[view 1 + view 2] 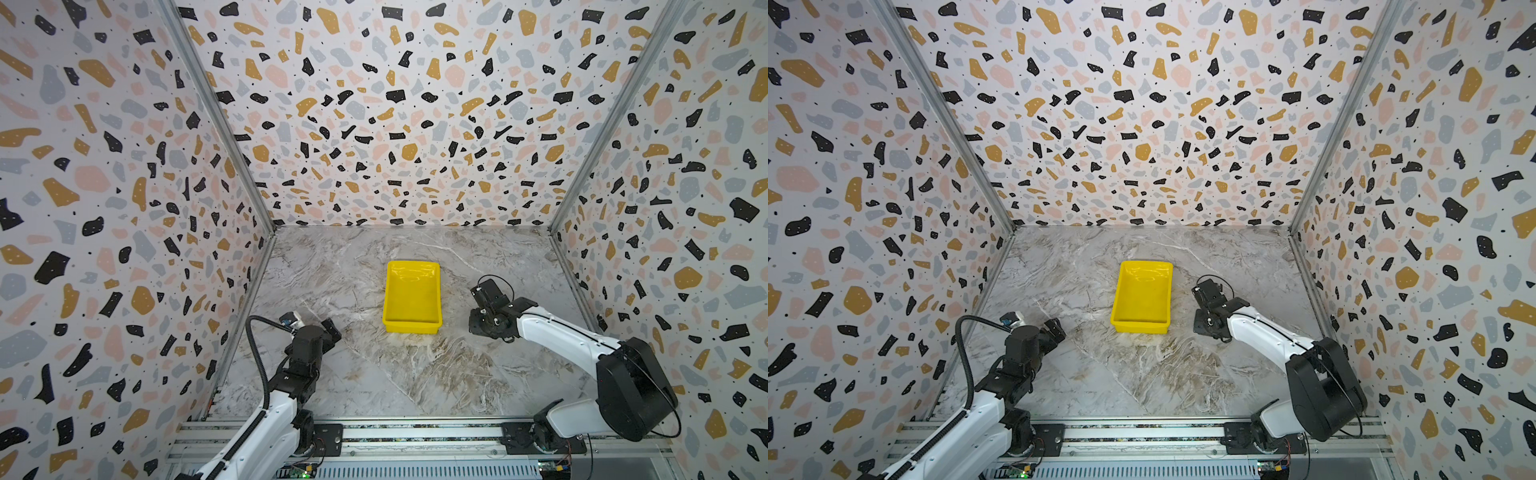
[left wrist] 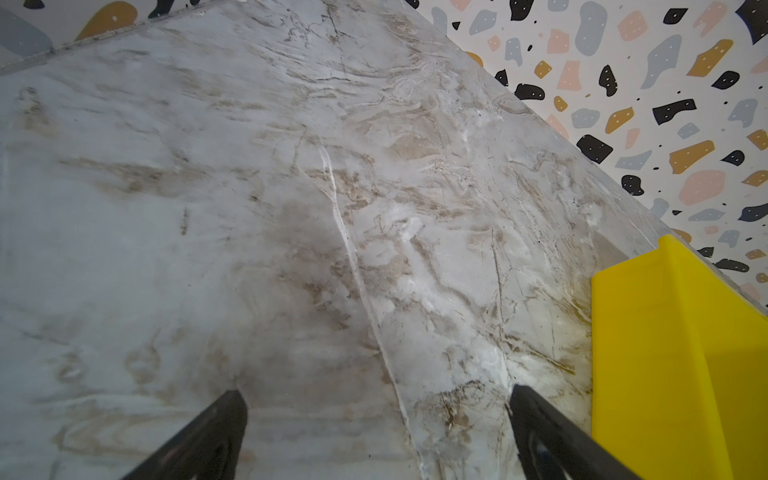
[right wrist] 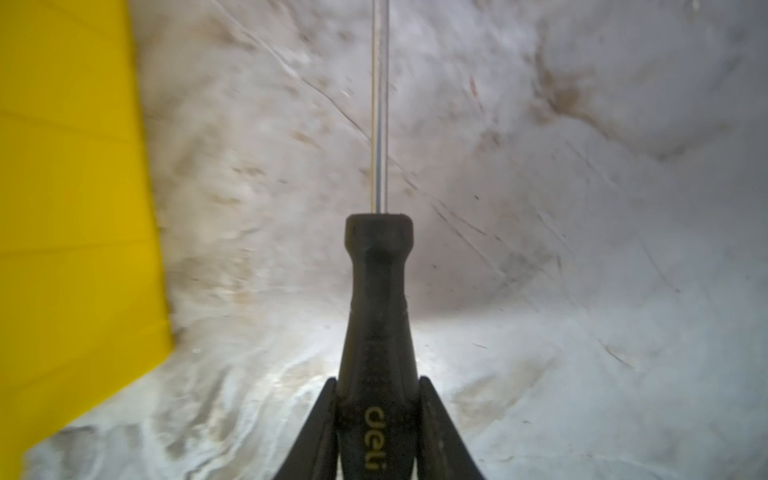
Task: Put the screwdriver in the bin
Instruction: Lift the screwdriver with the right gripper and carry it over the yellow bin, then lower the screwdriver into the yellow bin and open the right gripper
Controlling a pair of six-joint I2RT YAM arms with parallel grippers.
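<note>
Grasp step: your right pincer point(image 3: 377, 379) is clenched on the screwdriver point(image 3: 380, 291) handle, left pincer point(image 2: 376, 390) released. Next, lift it leftward over the rim of the bin point(image 1: 411, 327).

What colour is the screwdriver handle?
The screwdriver handle is black with yellow lettering; right wrist view shows it best.

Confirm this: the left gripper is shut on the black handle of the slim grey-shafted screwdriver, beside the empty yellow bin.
Wrong arm. The right gripper is shut on the black handle of the slim, grey-shafted screwdriver, as the right wrist view shows. The left gripper stands open, holding nothing. The rest holds: the screwdriver is beside the shallow, bright yellow plastic bin, which is empty.
</note>
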